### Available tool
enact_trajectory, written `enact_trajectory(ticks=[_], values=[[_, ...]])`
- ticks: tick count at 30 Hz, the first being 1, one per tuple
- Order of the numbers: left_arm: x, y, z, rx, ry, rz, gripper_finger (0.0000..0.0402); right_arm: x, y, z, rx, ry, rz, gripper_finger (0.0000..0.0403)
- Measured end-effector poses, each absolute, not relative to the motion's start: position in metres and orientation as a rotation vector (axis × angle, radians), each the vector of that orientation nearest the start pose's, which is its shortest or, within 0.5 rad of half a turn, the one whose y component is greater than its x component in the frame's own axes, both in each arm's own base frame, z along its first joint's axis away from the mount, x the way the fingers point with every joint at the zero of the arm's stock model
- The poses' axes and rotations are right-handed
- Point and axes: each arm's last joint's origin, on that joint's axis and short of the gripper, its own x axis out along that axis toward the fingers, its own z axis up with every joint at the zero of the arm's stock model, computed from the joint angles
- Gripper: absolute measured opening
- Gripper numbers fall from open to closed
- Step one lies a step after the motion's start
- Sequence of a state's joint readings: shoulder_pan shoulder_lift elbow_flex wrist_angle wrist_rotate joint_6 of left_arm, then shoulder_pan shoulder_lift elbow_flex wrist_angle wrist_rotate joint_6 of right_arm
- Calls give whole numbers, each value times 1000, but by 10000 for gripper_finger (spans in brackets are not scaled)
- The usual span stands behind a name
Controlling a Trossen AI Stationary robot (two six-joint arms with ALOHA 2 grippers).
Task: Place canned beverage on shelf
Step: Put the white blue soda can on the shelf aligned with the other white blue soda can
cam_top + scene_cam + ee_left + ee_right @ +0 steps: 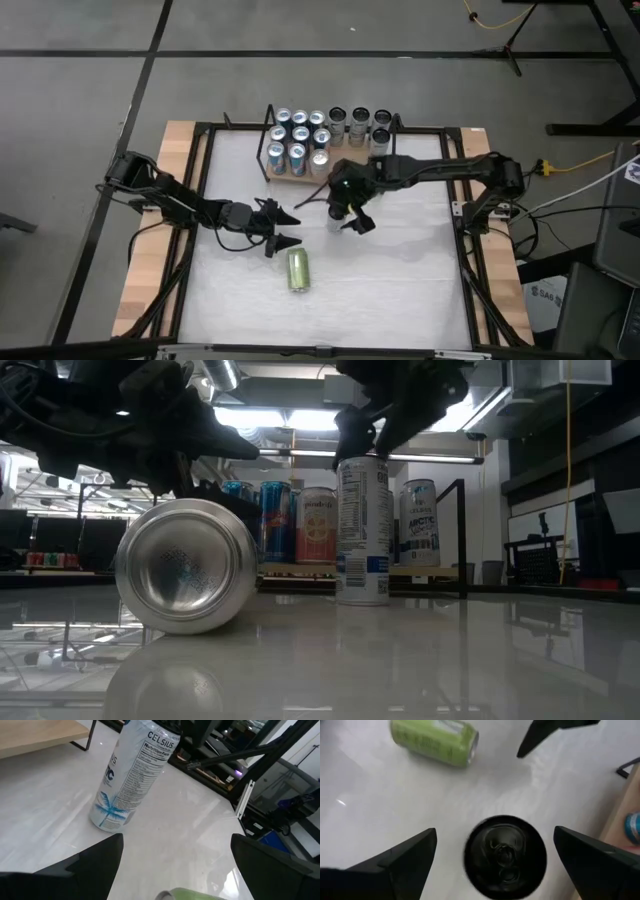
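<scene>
White table (400, 290) bears shelf (290, 181), green can (299, 270), standing can (341, 212).

The tall white can (131, 775) standing ahead of the left tool reads "CELSIUS" above a nutrition-facts panel. Behind it, another white can (419, 523) reads "ARCTIC".

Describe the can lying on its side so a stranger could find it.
On the white table, look in front of the shelf packed with upright cans. The green can lies alone just beyond the left gripper. It is the only can tipped over.
</scene>
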State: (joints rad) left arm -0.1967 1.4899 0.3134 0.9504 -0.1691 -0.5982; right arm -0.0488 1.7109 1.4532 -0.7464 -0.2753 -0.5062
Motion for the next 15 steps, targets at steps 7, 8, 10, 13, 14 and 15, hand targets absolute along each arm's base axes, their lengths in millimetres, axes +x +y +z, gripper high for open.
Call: enact_trajectory(ticks=[7, 8, 10, 13, 14, 15], values=[[238, -46, 142, -555, 227, 27, 364, 366, -12, 267, -371, 980, 380, 390], [238, -46, 142, -554, 227, 25, 364, 366, -12, 267, -371, 978, 379, 390], [237, -47, 142, -554, 228, 21, 364, 366, -12, 265, -370, 990, 382, 390], [237, -48, 142, -554, 229, 21, 364, 367, -12, 264, -369, 994, 385, 390], [237, -47, 142, -554, 229, 21, 364, 367, -12, 263, -368, 997, 387, 390], [237, -47, 142, -554, 228, 22, 364, 367, -12, 262, -367, 1001, 388, 390]])
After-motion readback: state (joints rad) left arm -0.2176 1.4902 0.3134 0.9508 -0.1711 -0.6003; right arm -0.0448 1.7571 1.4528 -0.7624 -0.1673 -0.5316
